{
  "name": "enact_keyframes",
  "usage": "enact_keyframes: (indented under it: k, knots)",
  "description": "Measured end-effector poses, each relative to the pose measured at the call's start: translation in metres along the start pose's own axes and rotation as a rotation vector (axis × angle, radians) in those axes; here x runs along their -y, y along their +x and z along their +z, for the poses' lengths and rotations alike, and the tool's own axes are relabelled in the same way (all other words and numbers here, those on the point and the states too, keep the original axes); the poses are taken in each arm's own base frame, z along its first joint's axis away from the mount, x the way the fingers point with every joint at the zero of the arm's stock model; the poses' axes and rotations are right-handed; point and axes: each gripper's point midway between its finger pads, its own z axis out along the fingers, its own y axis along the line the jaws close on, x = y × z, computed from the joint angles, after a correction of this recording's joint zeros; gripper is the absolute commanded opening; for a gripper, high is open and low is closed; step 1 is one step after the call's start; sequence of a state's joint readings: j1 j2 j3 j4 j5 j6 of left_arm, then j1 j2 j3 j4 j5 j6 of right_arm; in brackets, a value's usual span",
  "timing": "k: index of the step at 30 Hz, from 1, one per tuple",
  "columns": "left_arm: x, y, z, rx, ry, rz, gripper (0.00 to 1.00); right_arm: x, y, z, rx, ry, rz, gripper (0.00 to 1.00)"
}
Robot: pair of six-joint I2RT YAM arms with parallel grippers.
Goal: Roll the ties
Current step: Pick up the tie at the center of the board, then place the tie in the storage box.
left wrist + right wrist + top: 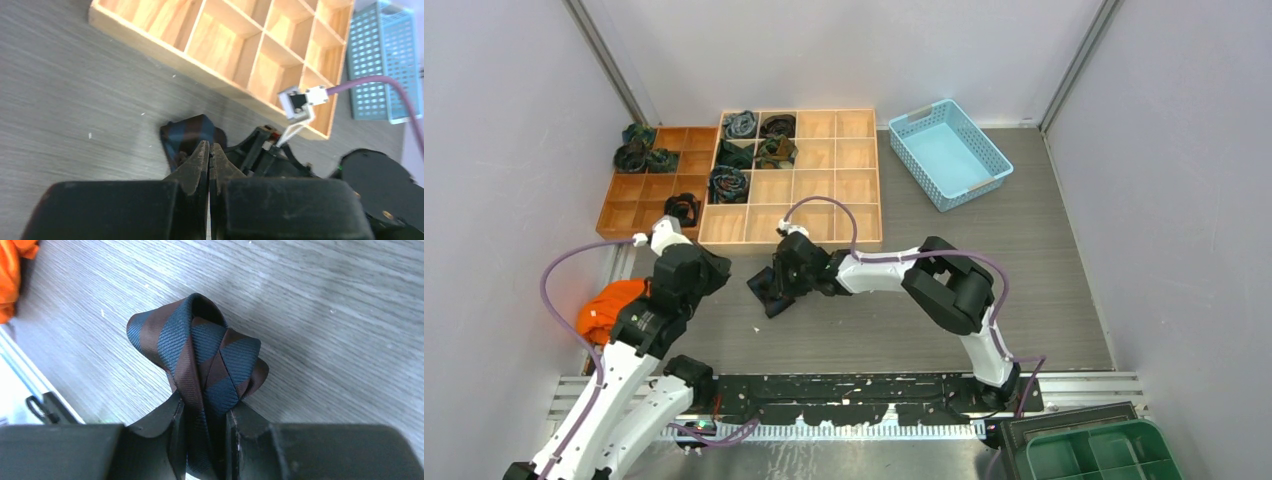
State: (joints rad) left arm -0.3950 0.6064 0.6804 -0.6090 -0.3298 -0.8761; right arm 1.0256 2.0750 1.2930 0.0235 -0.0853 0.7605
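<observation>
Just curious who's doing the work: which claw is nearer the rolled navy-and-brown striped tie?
Right. The right claw grips the rolled navy-and-brown striped fabric tie; the left claw, shut on nothing, sits apart beside it.

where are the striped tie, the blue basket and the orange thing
striped tie (200, 345), right wrist view, front of the coil
blue basket (949, 155), top external view, its bare floor
orange thing (604, 308), top external view, its middle

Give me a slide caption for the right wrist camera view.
Folded navy-and-brown striped tie clamped in the right gripper over the grey table; orange cloth at top left.
</observation>
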Motion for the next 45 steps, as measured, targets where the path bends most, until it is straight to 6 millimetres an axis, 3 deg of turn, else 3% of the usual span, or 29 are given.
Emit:
enact_keyframes:
  k: [5,11,17,28,33,37,42,45]
  knots:
    - [-0.018,0.012,0.000,-0.038,-0.072,0.022,0.00,0.006,0.006,-0.014,0.029,0.140,-0.085,0.01]
    - [-0.029,0.011,-0.001,-0.026,-0.118,0.032,0.00,0.031,0.010,-0.047,0.032,0.353,-0.209,0.01]
    - [-0.029,0.005,-0.010,0.004,-0.098,0.019,0.00,0.058,-0.016,-0.078,0.051,0.566,-0.350,0.01]
    - [-0.030,-0.001,-0.020,0.026,-0.082,0.009,0.00,0.047,-0.106,-0.119,0.223,0.768,-0.504,0.01]
    - [-0.029,0.000,-0.020,0.024,-0.083,0.011,0.00,0.069,-0.140,-0.129,0.250,0.867,-0.510,0.01]
    - [-0.029,0.001,-0.019,0.018,-0.085,0.014,0.00,0.085,-0.194,-0.142,0.309,0.951,-0.488,0.01]
    - [-0.026,-0.003,-0.019,0.022,-0.081,0.019,0.00,0.090,-0.263,-0.158,0.422,1.023,-0.489,0.01]
    - [-0.024,-0.005,-0.019,0.025,-0.078,0.028,0.00,0.088,-0.296,-0.152,0.485,1.052,-0.524,0.01]
